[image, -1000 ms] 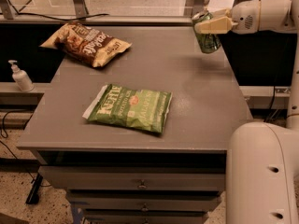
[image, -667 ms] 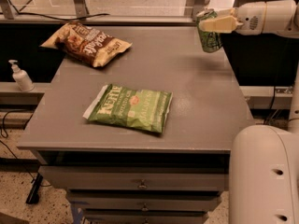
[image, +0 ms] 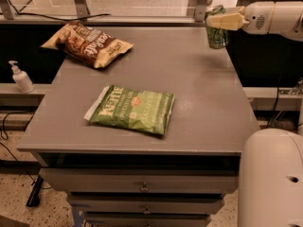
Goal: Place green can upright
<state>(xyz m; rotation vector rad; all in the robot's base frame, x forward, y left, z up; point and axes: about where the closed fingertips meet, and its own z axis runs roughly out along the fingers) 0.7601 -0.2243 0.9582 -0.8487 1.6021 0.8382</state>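
We have the gripper [image: 214,21] at the far right corner of the grey rectangular surface [image: 199,93]. It reaches in from the right on the white arm [image: 277,17]. The cream fingers [image: 228,21] pinch the small green aluminium drinks can [image: 218,37] across its upper part, just under the silver top. The can reads roughly upright, with a slight lean at most. Its base is at the right edge and near the far edge. We cannot tell if it touches the surface or hangs just above it.

Edges: there is no margin right of the can, just a drop into a dark gap. The far edge runs right behind the can, with a grey upright frame post [image: 198,1] beyond it.

Room: open surface runs from the can down the right half to the near edge. The flat green crisp bag [image: 131,109] lies mid-surface, toward the near left, well apart from the can. The brown crisp bag [image: 87,44] sits at the far left corner, its left end poking past the left edge.

Off the surface, a white pump bottle [image: 21,78] stands on the low ledge to the left. Grey drawers [image: 142,188] sit below the near edge. The white rounded robot body [image: 272,178] is just beside the near right corner.
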